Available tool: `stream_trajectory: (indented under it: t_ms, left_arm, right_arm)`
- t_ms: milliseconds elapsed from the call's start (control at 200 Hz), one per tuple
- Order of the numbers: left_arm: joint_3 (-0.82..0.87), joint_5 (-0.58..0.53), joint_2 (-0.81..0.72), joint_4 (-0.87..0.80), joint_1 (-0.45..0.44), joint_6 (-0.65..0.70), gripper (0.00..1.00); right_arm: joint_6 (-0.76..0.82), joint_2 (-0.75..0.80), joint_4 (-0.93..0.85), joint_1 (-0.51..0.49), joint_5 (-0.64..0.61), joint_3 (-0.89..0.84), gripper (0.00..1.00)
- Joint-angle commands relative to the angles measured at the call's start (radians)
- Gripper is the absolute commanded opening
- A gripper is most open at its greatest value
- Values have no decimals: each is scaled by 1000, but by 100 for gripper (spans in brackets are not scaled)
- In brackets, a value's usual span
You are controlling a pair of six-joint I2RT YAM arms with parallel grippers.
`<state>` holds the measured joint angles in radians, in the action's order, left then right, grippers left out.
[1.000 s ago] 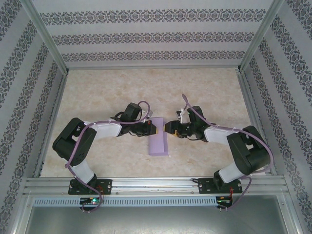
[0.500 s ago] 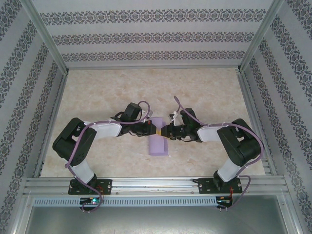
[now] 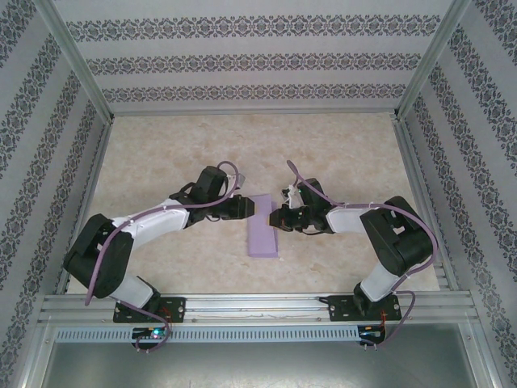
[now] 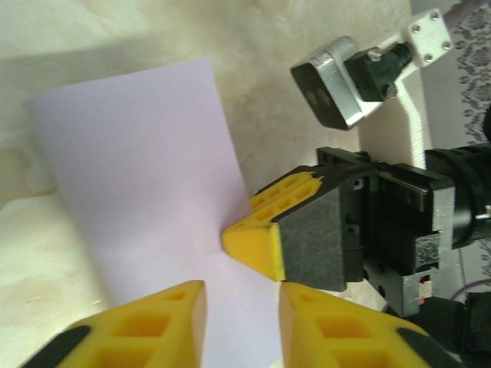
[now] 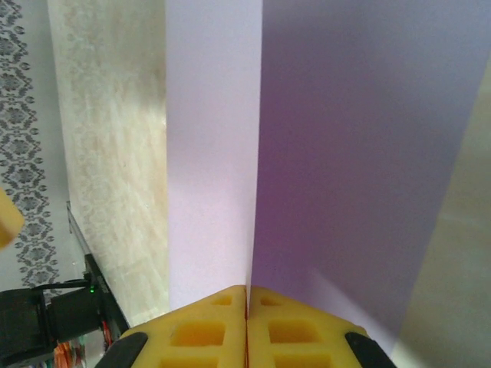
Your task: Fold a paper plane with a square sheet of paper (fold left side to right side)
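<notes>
Noted square sheet of paper (image 3: 263, 230) folded once; right hand (image 3: 275, 217) clamped on its edge, left hand (image 3: 252, 208) part-open, empty; plane folds pending.

- Table top (image 3: 161, 153): beige, marbled pattern, matt; also seen in the right wrist view (image 5: 107, 115)
- Back wall (image 3: 250, 61): pale paper, crossed by dark ornamental bands
- Left wall (image 3: 40, 145) and right wall (image 3: 477, 145): papered in the same banded pattern
- Two metal posts (image 3: 77, 61) (image 3: 432, 56): set at the rear corners, slanting outward in the overhead view
- Aluminium rail (image 3: 258, 305): laid along the near table edge
- Slotted strip (image 3: 258, 333): white, fixed just below the rail
- Grey panel (image 3: 258, 364): plain, placed under the strip
</notes>
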<state>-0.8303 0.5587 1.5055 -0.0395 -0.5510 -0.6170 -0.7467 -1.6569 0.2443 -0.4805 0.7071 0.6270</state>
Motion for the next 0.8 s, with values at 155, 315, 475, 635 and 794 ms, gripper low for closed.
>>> stream_trajectory:
  t_ms: [155, 315, 475, 635, 794]
  left_arm:
    - [15, -36, 47, -85, -19, 36, 46]
    - [-10, -31, 100, -83, -26, 37, 51]
    - [-42, -23, 163, -79, -42, 35, 52]
    - [-66, -36, 219, -82, -50, 26, 53]
    - [-73, -65, 255, -84, -53, 9, 50]
  right_arm:
    - [41, -9, -55, -4, -40, 29, 9]
    - [43, -11, -60, -6, -41, 30, 9]
    - [44, -17, -66, -8, -46, 34, 10]
    - [47, -21, -73, -7, -47, 37, 11]
    - [52, -20, -83, -7, -51, 36, 14]
